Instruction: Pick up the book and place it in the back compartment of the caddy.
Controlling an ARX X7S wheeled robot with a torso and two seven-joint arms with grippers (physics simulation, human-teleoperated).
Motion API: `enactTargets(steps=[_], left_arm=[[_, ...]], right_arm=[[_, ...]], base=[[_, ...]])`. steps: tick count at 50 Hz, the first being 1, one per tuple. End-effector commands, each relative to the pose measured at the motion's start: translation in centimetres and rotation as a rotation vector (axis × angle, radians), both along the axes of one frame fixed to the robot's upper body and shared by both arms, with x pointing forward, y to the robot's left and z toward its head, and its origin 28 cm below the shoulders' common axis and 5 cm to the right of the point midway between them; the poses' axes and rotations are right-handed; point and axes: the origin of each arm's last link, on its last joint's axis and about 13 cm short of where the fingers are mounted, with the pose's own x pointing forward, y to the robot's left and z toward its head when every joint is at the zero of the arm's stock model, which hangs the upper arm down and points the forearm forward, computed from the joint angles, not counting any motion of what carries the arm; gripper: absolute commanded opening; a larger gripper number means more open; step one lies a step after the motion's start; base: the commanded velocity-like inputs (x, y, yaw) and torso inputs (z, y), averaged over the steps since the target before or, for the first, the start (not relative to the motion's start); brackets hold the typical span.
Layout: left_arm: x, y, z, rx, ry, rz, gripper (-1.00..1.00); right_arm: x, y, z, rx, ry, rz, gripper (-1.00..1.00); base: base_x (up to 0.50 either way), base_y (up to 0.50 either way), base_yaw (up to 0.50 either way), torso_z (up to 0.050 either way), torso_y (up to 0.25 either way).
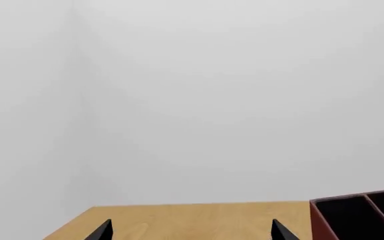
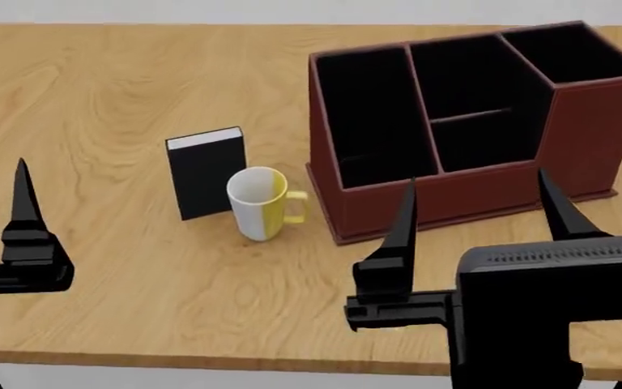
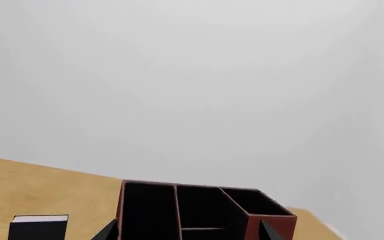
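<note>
The book (image 2: pixel 206 173) stood upright on the wooden desk (image 2: pixel 106 89), about midway between the near edge and the far edge and a little toward the left side. It was dark with a white page edge on top. Nothing held it. Just beside it, toward the near edge, stood a white-and-yellow mug (image 2: pixel 259 202), and the two looked like they might be touching, but it was hard to be sure from the head view.

The caddy (image 2: pixel 473 121) sat near the far right corner of the desk, turned at a slight angle. It was a big red-brown box, black inside, split by thin dividers into several cells. All the cells that could be seen held nothing. The mug's handle pointed toward the caddy, and a small gap lay between them.

The left gripper (image 2: pixel 14 243) hung over the near left edge of the desk, well apart from the book. In the left wrist view its two black fingertips (image 1: pixel 102 231) stood wide apart with nothing between them.

The right gripper (image 2: pixel 479 235) hung over the near right part of the desk, in front of the caddy. Its two pointed fingers (image 2: pixel 400 235) were spread wide and held nothing. In the right wrist view the caddy and the top of the book showed beyond it.
</note>
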Motion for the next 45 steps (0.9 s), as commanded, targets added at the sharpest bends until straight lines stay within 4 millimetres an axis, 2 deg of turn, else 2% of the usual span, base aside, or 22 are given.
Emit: enactTargets(steps=[1,6,14,45], left_arm=[[-0.03,0.1,0.02,0.007,-0.003,0.005,1.0],[-0.06,0.04,0.04,0.015,-0.005,0.007,1.0],[0.01,-0.04,-0.14,0.034,0.003,0.007,1.0],[-0.11,0.15,0.03,0.054,-0.004,0.028,1.0]], right_arm=[[0.03,0.21,0.14,-0.031,0.007,-0.004,1.0],[0.15,0.17,0.13,-0.048,0.014,-0.029,1.0],[-0.06,0.07,0.07,-0.043,0.004,-0.059,1.0],[0.07,0.17,-0.1,-0.045,0.015,-0.037,1.0]], base=[[0.5,-0.16,0.0,0.0,0.0],[0.39,-0.05,0.0,0.0,0.002],[0.01,0.0,0.0,0.0,0.001],[-0.05,0.0,-0.49,0.0,0.0]])
